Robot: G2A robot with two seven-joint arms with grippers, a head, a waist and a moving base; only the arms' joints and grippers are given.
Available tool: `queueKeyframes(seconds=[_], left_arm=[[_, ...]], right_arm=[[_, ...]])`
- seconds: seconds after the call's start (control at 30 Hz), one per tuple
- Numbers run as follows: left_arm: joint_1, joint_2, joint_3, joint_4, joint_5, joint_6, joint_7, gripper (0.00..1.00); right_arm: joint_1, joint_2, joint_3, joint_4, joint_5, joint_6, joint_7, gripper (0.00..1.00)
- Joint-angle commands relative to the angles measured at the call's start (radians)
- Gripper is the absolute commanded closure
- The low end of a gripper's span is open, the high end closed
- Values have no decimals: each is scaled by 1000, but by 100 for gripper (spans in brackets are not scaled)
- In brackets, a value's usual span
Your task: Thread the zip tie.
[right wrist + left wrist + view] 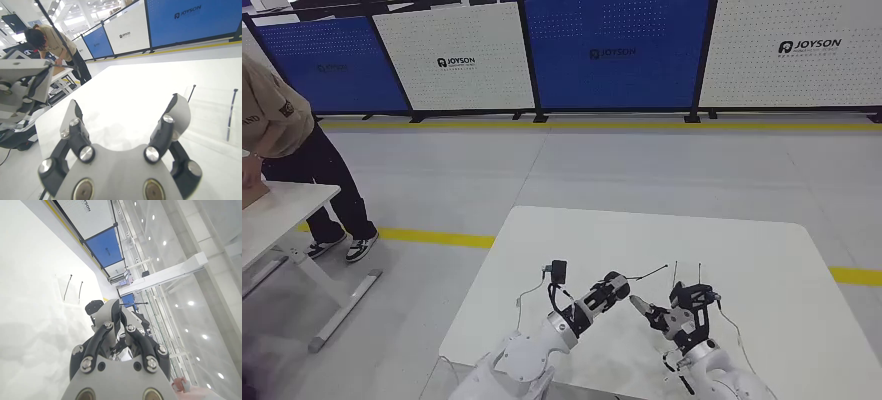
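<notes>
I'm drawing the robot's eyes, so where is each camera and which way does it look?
Top view: up on the robot, looking down at the white table; the left gripper and right gripper show.
Left wrist view: on the left wrist, looking across the table toward the hall; the left gripper pinches a zip tie.
Right wrist view: on the right wrist, looking across the table; the open right gripper shows.
Shared: both wrist views see two spare zip ties.

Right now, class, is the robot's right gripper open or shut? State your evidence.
Open: the right gripper has its fingers spread wide, with bare white table showing between them and nothing held.
</notes>
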Motion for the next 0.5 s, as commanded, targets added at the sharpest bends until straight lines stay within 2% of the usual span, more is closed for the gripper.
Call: queueKeyframes(seconds=[0.0,0.1,0.47], left_arm=[[-1,-1,4,2,5,-3,7,100],[-2,-1,6,4,12,-4,19,100],[-2,-4,26,11,48,-10,46,100]], right_arm=[[0,0,-2,-1,1,-3,-4,62],[1,-1,-5,-1,0,-4,-4,66],[4,0,-12,-11,9,-47,11,67]])
